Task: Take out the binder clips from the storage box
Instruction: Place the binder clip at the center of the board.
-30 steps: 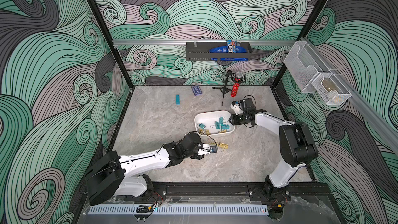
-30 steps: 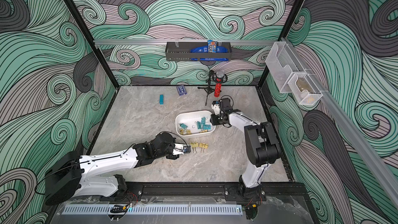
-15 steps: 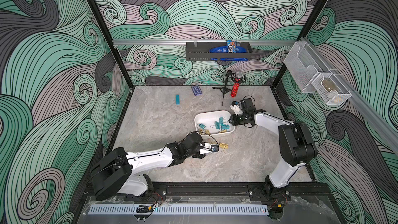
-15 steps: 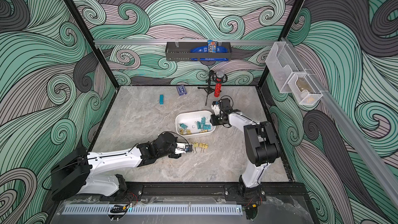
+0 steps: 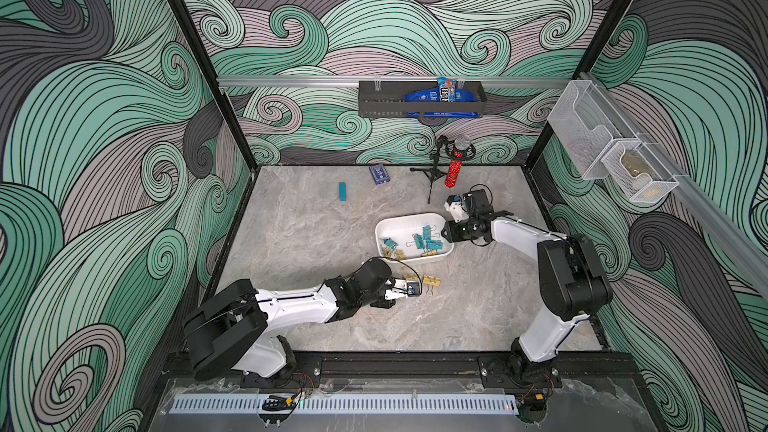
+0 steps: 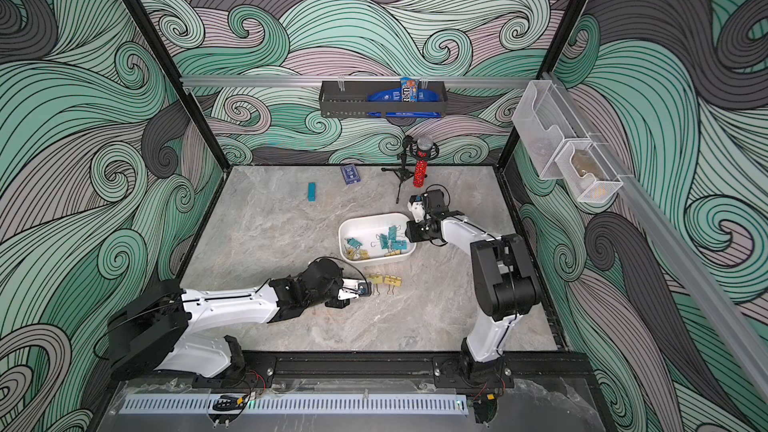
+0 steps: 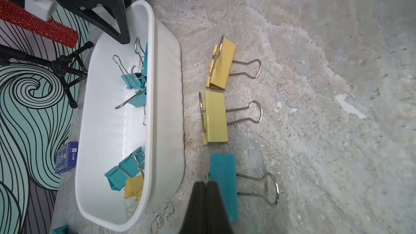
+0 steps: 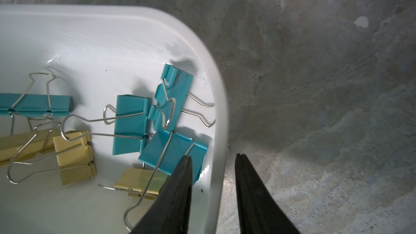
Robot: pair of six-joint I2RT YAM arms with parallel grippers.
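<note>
Placing step: a teal clip (image 7: 224, 176) is pinched by its handle in the left gripper (image 7: 206, 185), beside two yellow clips (image 7: 219, 64), between the storage box (image 7: 166, 75) and the worktop's (image 5: 316, 234) front edge. Its end wall is between the right gripper's open fingers. Release is called for next; more binder clips (image 8: 130, 122) wait inside.

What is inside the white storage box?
Teal and yellow binder clips, heaped in two clusters inside the storage box. They overlap, so any clips lying underneath are covered and cannot be counted.
</note>
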